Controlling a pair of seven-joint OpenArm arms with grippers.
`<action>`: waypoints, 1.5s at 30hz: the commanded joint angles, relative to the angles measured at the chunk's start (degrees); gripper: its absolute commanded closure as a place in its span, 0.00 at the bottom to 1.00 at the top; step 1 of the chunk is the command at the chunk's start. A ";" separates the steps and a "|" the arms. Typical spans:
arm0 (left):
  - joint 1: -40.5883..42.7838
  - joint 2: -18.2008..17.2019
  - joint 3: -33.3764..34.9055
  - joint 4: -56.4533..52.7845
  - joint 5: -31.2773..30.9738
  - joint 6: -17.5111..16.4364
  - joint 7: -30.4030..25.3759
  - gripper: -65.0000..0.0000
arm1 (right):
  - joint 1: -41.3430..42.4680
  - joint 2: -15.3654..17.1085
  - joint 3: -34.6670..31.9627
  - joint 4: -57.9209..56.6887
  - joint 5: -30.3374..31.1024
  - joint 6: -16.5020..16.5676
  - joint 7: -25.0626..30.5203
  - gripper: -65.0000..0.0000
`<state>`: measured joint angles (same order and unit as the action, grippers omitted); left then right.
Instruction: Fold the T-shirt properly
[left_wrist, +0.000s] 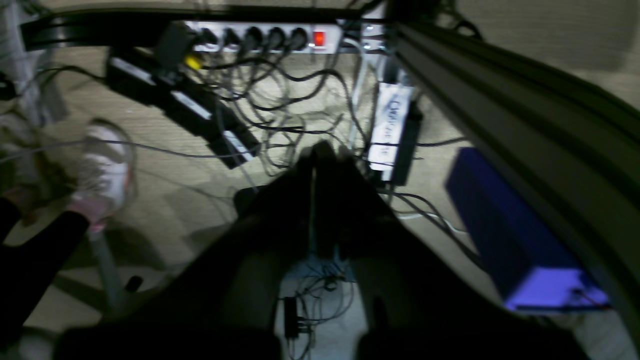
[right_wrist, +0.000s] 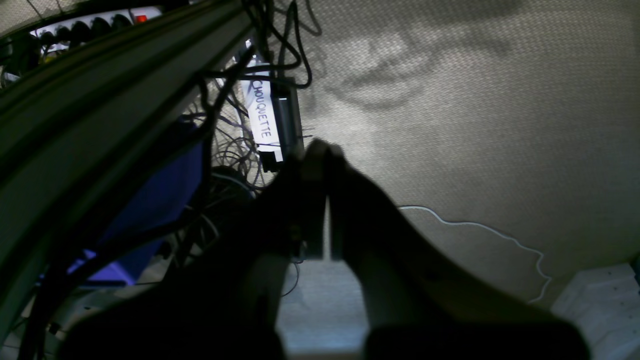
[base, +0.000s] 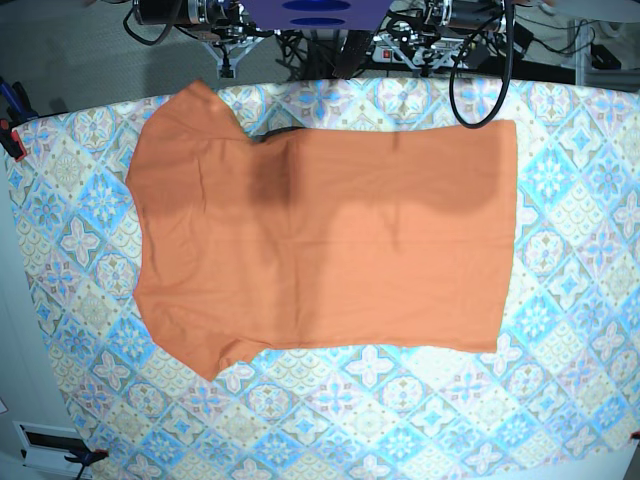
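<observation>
T-shirt (base: 320, 245): orange, plain, spread flat and unfolded on tiled blue-and-cream tablecloth (base: 560, 400) over surface, sleeves at base view's left | left gripper (left_wrist: 316, 150): fingers pressed together, empty, above floor cables (left_wrist: 280, 100) | right gripper (right_wrist: 324, 150): fingers together, empty, above carpet (right_wrist: 475, 125)

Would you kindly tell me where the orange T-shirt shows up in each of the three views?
Base: the T-shirt lies flat across the middle of the patterned tablecloth, sleeves to the picture's left.
Left wrist: not in it; only floor and cables.
Right wrist: not in it; floor and cables again.
Shared landmark: the white labelled box shows in both wrist views.
</observation>
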<state>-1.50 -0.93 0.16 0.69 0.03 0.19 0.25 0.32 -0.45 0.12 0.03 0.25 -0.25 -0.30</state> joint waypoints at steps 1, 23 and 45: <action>0.05 -0.26 0.06 0.06 0.27 0.30 -0.03 1.00 | -0.01 0.14 -0.08 -0.03 0.06 -0.06 -0.10 1.00; 2.33 -1.75 0.14 0.23 0.27 0.30 -0.38 1.00 | -1.42 3.57 0.19 -0.03 0.06 -0.06 -0.10 1.00; 13.41 -6.68 -0.03 -0.12 -0.16 0.21 -21.31 1.00 | -9.68 4.98 6.25 -0.03 0.32 -0.14 7.28 1.00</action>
<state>11.99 -7.33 0.19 0.51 -0.01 0.19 -19.86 -8.82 4.29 6.44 0.10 0.45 -0.25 7.03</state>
